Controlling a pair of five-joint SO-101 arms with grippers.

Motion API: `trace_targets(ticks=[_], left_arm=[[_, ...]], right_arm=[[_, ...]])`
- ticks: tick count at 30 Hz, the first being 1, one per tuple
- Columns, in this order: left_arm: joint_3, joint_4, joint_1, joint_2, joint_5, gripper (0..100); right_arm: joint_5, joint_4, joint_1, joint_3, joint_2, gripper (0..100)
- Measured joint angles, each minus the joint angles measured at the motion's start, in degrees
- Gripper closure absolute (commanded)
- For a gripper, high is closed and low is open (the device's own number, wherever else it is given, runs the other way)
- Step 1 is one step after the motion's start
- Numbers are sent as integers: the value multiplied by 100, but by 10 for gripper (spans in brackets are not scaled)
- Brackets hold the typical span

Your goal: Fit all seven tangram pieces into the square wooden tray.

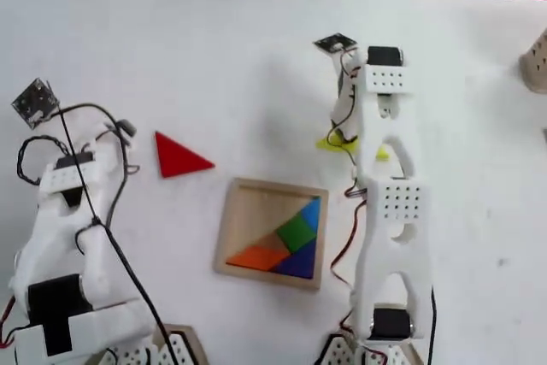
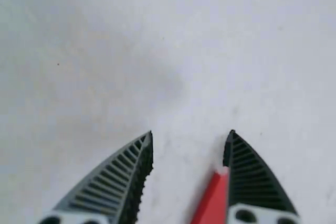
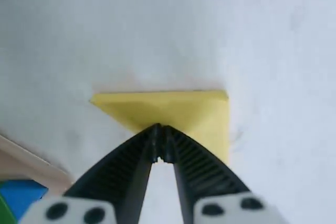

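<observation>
The square wooden tray (image 1: 256, 209) lies at the table's middle front, holding an orange piece (image 1: 256, 256), a green square (image 1: 297, 232) and blue pieces (image 1: 311, 211) in its front-right diagonal half. A red triangle (image 1: 179, 157) lies flat to the tray's upper left. My left gripper (image 2: 189, 145) is open low over the table, and the red triangle's edge (image 2: 212, 203) shows beside one finger. A yellow triangle (image 3: 168, 108) lies flat right of the tray's far corner. My right gripper (image 3: 160, 142) is shut, its tips together over the yellow triangle's near edge.
The right arm (image 1: 389, 203) stretches along the tray's right side, hiding part of the yellow triangle (image 1: 335, 143). The tray's corner (image 3: 26, 163) with a blue piece (image 3: 18, 192) sits close to the right gripper. A pale object (image 1: 536, 61) stands at the far right edge.
</observation>
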Motion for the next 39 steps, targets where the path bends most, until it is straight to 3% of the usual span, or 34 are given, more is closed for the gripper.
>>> trace_targets(ticks=[6, 14, 18, 23, 28, 31, 34, 39], left_arm=[[0, 0, 0, 0, 0, 771], [0, 0, 0, 0, 0, 771], [0, 0, 0, 0, 0, 771], [0, 0, 26, 0, 9, 771], [0, 0, 70, 0, 0, 771], [0, 0, 79, 0, -44, 771], [0, 0, 79, 0, -202, 771], [0, 0, 79, 0, -246, 771]], right_arm=[[-255, -554, 70, 1477, -1002, 979], [-492, -2629, 141, 5433, -3745, 974], [-378, -3385, 132, 6549, -4721, 838], [123, -3349, 141, 6400, -4809, 787], [721, -2760, 158, 5204, -4062, 777], [1204, -2163, 149, 4149, -3270, 703], [1969, -1468, 141, 2954, -2365, 625], [3376, -141, -105, 1152, -993, 614]])
